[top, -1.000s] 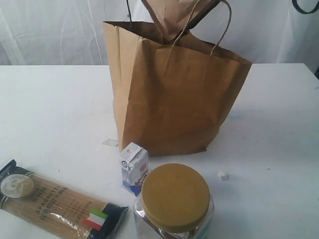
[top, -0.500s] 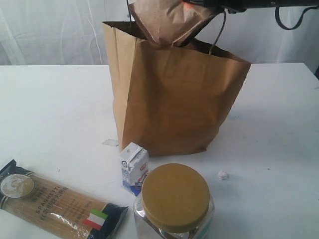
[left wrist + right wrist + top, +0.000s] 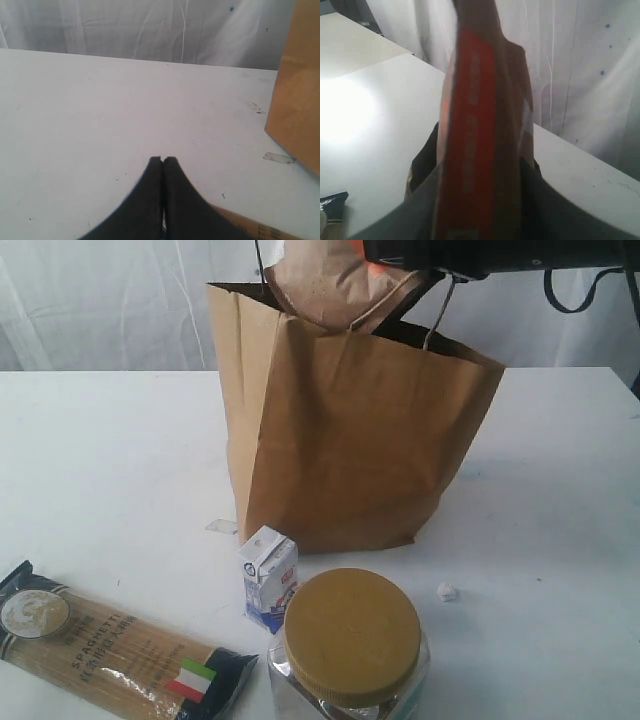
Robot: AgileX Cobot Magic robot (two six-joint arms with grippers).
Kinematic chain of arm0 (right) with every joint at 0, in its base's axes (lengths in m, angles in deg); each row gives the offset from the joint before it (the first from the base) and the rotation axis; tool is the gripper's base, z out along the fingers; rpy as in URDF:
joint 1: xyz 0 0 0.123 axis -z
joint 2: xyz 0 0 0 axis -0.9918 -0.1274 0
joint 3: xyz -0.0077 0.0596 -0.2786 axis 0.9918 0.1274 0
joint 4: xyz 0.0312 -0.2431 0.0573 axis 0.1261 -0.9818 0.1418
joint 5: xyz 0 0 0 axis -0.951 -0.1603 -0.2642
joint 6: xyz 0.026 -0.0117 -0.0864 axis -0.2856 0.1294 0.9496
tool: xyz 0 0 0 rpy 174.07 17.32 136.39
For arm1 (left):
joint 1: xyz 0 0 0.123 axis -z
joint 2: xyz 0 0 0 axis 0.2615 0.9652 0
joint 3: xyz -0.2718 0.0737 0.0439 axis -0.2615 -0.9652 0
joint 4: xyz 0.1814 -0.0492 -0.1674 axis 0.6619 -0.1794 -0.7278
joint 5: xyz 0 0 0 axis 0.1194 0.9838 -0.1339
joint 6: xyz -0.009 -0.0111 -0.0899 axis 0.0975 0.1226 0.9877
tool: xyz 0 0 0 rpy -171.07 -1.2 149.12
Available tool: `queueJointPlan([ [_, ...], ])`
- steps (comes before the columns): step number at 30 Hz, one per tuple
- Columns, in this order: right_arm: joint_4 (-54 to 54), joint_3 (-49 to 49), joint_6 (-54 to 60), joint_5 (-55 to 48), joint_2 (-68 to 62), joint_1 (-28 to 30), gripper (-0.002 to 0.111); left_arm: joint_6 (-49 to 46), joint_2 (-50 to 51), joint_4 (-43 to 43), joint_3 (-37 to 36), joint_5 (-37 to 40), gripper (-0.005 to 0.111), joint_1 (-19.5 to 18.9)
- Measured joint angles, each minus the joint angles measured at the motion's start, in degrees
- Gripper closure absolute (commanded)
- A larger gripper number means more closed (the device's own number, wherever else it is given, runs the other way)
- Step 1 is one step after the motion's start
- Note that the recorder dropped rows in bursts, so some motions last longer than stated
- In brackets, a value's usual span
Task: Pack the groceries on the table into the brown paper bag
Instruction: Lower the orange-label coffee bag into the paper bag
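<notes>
Three groceries lie on the bench point(image 3: 100, 460) unpacked: spaghetti pack point(image 3: 110, 650) at 8 o'clock, carton point(image 3: 268, 578) and jar point(image 3: 350, 650) at 6; right tool point(image 3: 405, 255) pinches the pouch point(image 3: 325, 285) over the bag point(image 3: 350, 440) at 12; left tool point(image 3: 163, 162) pressed together

Left gripper point(image 3: 163, 159): two matte black tapered fingers, lower centre of frame. Right arm point(image 3: 500, 252): black housing, upper right, trailing a black looped cable point(image 3: 563, 310).
</notes>
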Motion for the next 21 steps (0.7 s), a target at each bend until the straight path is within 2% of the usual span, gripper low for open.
queueJointPlan([
  [9, -0.98, 0.0, -0.09, -1.89, 0.0, 0.0, 0.108, 0.0, 0.0, 0.0, 0.0, 0.0, 0.107, 0.0],
  [18, -1.75, 0.0, -1.41, 3.47, 0.0, 0.0, 0.108, 0.0, 0.0, 0.0, 0.0, 0.0, 0.107, 0.0],
  [21, -1.75, 0.0, -1.52, 2.05, -0.12, 0.0, 0.1, 0.0, 0.0, 0.0, 0.0, 0.0, 0.107, 0.0],
])
